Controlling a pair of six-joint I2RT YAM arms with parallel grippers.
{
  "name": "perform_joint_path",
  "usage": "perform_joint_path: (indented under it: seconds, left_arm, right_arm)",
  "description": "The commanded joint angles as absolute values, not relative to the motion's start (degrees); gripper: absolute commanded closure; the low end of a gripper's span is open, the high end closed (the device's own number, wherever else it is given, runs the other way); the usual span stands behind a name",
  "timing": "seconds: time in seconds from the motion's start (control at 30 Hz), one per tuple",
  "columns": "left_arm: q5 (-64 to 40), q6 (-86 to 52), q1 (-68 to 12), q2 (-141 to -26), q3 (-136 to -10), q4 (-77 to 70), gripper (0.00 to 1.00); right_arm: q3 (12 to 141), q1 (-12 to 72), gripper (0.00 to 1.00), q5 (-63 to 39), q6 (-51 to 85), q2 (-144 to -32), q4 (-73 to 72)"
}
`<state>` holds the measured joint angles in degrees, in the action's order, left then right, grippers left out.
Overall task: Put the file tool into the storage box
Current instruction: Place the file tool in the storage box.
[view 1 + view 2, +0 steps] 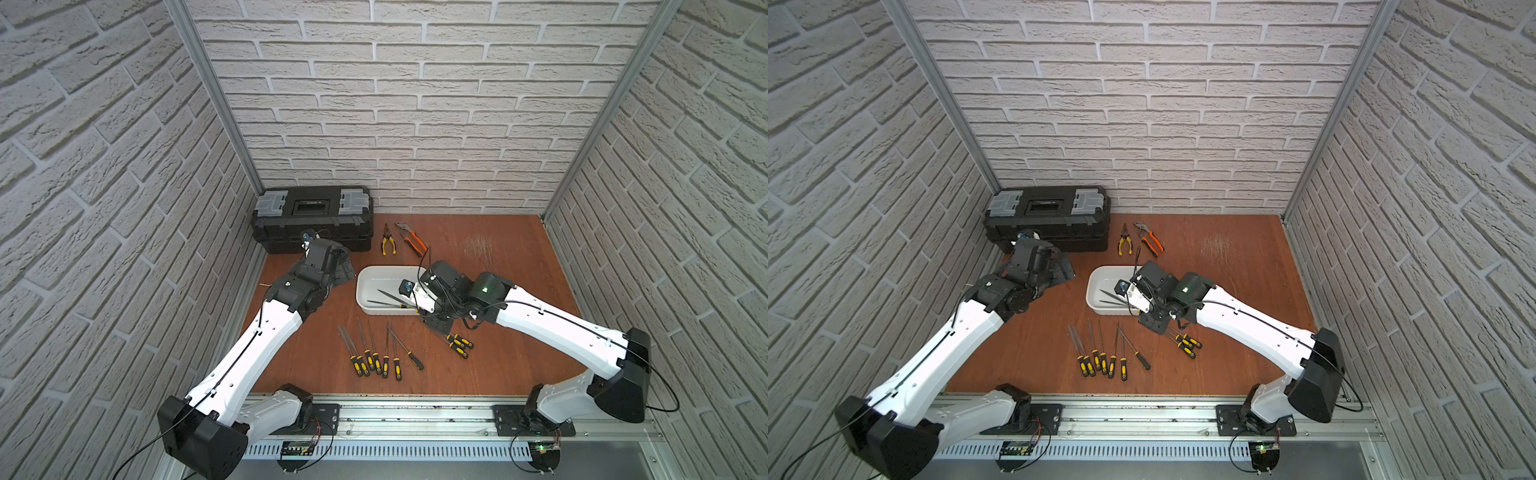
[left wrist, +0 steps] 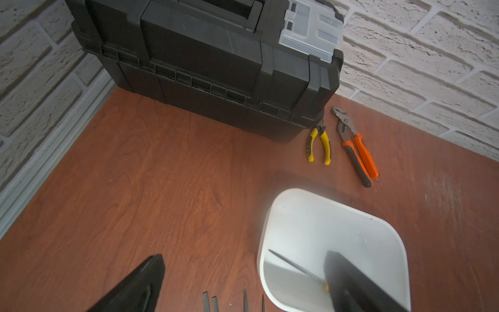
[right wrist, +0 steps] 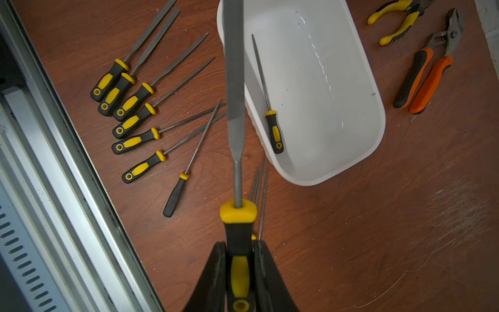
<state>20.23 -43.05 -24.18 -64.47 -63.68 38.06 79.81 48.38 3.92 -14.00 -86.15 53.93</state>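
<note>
Just beside the storage box (image 3: 324, 81), right hand (image 3: 240, 244) clamped on the file tool (image 3: 234, 81); left hand (image 2: 244, 255) apart; toolbox (image 1: 311, 226) lettering blurred.

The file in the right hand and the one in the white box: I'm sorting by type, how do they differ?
The held file has a broad, flat blade; the boxed file has a thin, tapering one. The held file is clamped by its handle in the right hand, raised; the boxed file lies flat on the storage box floor. Both have black handles with yellow accents.
</note>
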Motion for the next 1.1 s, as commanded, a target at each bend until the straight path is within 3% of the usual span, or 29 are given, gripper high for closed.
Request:
perform_joint_path:
  seconds: [0.0,0.33,0.67,1.07]
  left_arm:
    - [15.6,-41.7,-23.2,-64.7,-64.6,35.8,0.02]
    - [11.2,-42.8,-23.3,-65.6,-63.9,36.9,0.02]
    - [10.2,-42.4,-23.2,-68.8,-65.9,38.1,0.02]
    - [9.9,-41.3,-23.2,-72.9,-67.7,37.5,0.02]
  right_arm:
    - [83.3,45.3,0.95,2.4,-22.3,-89.4,53.2]
    - [92.4,38.2,0.95,-1.8,-31.3,-104.9,47.7]
    - [99.6,37.2,0.94,-4.2,-32.1,-118.2,47.7]
    - [96.1,37.8,0.91,-3.9,-31.4,-120.0,46.2]
